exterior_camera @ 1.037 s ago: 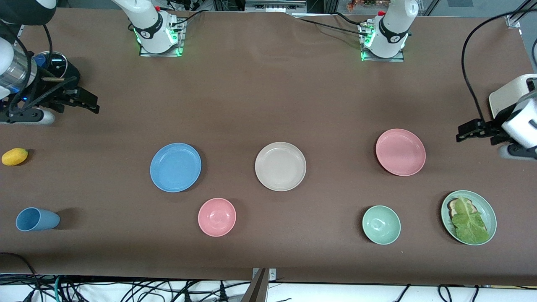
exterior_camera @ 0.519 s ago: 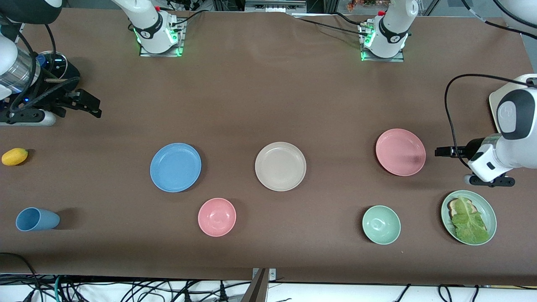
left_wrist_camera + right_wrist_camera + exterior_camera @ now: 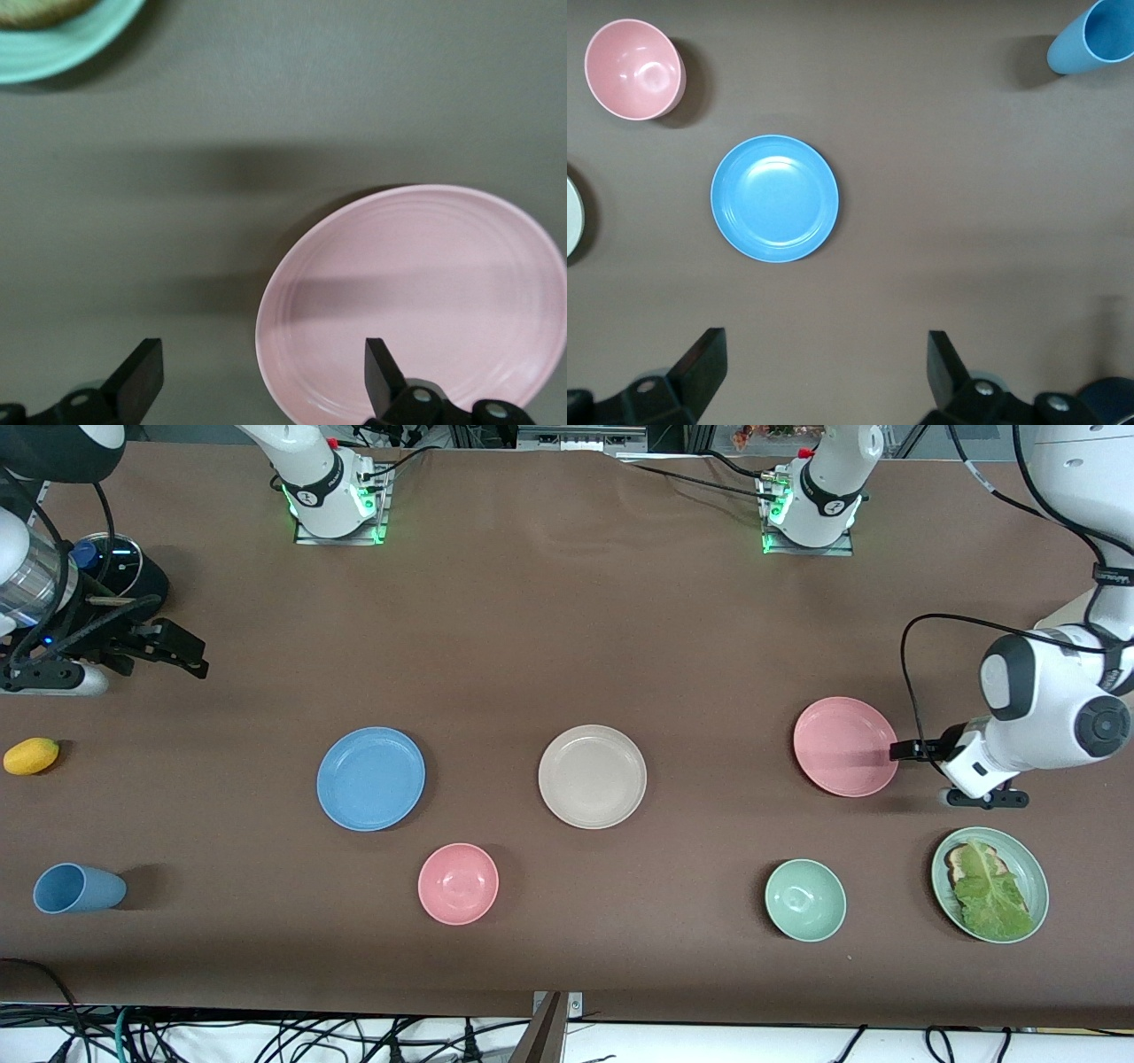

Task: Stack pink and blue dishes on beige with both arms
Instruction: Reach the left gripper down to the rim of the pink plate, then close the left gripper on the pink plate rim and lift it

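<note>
Presently, spread left gripper [image 3: 897,751] at pink plate [image 3: 845,746] rim (low approach) may shove it; spread right gripper [image 3: 182,654] waits high, well apart from blue plate [image 3: 370,779].

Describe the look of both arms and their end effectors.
Both arms are glossy white with black joint sections and black cables. Each base glows green. The left end effector and right end effector are black, two-fingered. The right wrist has a silvery metallic band.

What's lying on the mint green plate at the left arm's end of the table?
On the mint green plate lies a green lettuce leaf covering most of a slice of toast. Only the toast's edge shows; anything between them is hidden.
</note>
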Robot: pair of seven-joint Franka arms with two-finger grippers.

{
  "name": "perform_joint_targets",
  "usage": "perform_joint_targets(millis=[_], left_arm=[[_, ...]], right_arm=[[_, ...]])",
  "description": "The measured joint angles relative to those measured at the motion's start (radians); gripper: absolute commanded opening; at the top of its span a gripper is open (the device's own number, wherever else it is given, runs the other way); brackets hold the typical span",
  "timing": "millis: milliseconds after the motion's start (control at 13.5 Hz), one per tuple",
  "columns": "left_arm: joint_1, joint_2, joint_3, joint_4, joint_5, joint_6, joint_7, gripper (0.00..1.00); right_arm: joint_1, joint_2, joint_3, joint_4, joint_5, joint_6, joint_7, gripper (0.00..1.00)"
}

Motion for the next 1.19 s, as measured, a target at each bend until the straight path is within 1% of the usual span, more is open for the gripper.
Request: perform_joint_targets(millis=[148, 222, 296, 444, 519, 593, 963, 1185], left_arm=[[0.007, 0.001, 0.0, -0.084, 0.0, 0.107, 0.013, 1.0], [0.009, 0.002, 0.0, -0.114, 0.0, 0.133, 0.033, 1.0], [0.01, 0.004, 0.0, -0.131, 0.0, 0.142, 0.054, 0.88], [0.014, 0.01, 0.0, -0.14, 0.0, 0.144, 0.08, 0.31], [0.015, 0.013, 0.0, -0.14, 0.0, 0.145, 0.087, 0.12], [0.016, 0.015, 0.0, -0.14, 0.0, 0.146, 0.093, 0.0], [0.018, 0.015, -0.001, -0.135, 0.0, 0.146, 0.101, 0.0], [0.017, 0.013, -0.007, -0.102, 0.0, 0.124, 0.101, 0.0]], right_arm=[[-0.001, 0.016, -0.001, 0.0, 0.0, 0.006, 0.0, 1.0], [-0.001, 0.022, -0.001, 0.0, 0.0, 0.006, 0.0, 1.0], [-0.001, 0.027, -0.001, 0.0, 0.0, 0.007, 0.0, 1.0], [0.001, 0.034, 0.001, 0.0, 0.0, 0.007, -0.001, 1.0], [0.003, 0.038, 0.003, 0.0, 0.0, 0.007, -0.003, 1.0], [0.005, 0.044, 0.005, 0.0, 0.001, 0.007, -0.007, 1.0], [0.015, 0.072, 0.01, -0.002, 0.002, 0.033, -0.013, 1.0], [0.015, 0.074, 0.01, -0.003, 0.002, 0.037, -0.013, 1.0]])
